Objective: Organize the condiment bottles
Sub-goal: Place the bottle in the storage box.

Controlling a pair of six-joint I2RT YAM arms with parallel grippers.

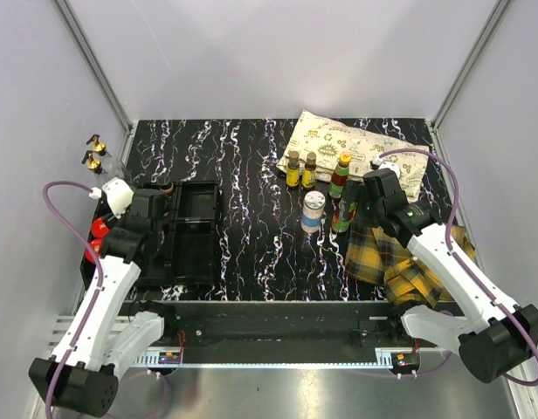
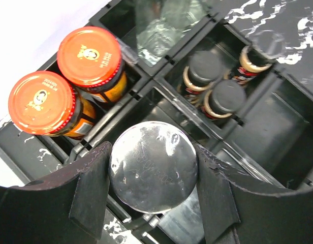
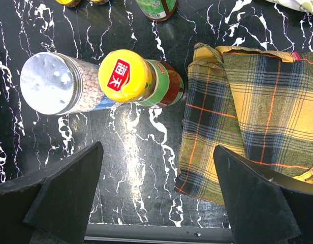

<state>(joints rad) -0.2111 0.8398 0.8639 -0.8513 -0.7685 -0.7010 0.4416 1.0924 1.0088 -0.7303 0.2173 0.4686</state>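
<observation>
My left gripper [image 2: 152, 175] is shut on a silver-lidded shaker [image 2: 153, 166] and holds it over the black compartment tray [image 2: 278, 122]. The tray holds two red-lidded jars [image 2: 95, 56] [image 2: 40, 103] and three tiny dark bottles [image 2: 205, 68]. My right gripper [image 3: 157, 152] is open and empty over the table, just short of a yellow-capped green sauce bottle [image 3: 125, 75] and a second silver-lidded shaker [image 3: 49, 83]. Three more small bottles [image 1: 310, 170] stand behind them in the top view. Two gold-capped bottles [image 1: 94, 155] stand in the tray's back left compartment.
A yellow plaid cloth [image 3: 248, 117] lies right of the sauce bottle, under my right finger. A printed white bag [image 1: 356, 153] lies at the back right. In the top view the tray's right-hand compartments [image 1: 197, 227] look empty. White walls enclose the table.
</observation>
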